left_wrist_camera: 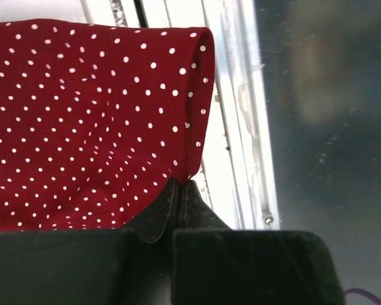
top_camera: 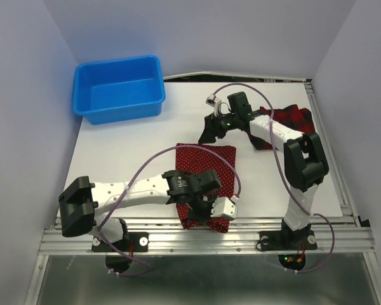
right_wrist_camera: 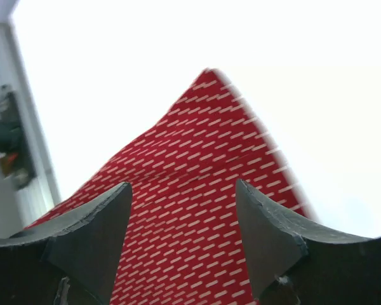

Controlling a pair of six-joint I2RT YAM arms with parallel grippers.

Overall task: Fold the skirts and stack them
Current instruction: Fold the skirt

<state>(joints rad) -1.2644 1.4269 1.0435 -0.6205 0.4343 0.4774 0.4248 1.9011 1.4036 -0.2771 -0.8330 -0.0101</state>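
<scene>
Clamped tight, the jaws of my left gripper bite the edge of the polka-dot skirt at its near end, close beside the metal rail that runs along the front of the table. As I read it, the pinch sits there so that this end can be lifted and carried over the rest of the cloth for a fold.

At the skirt's far end my right gripper hangs with its jaws spread wide and holds nothing. A corner of the dotted fabric shows between its two fingers. That wrist view is smeared, so I cannot tell how near the tips are to the cloth. I judge the arm is placed there either to take the far corner or to steady it while the near end comes across.

From overhead, the dotted skirt lies in the middle of the white table, stretching away from the arm bases. The tartan skirt lies at the far right, partly hidden behind the right arm, with neither gripper on it. It is apart from the dotted one, so no stack exists yet.

The blue bin stands at the far left corner, well apart from both skirts. I see nothing inside it.
</scene>
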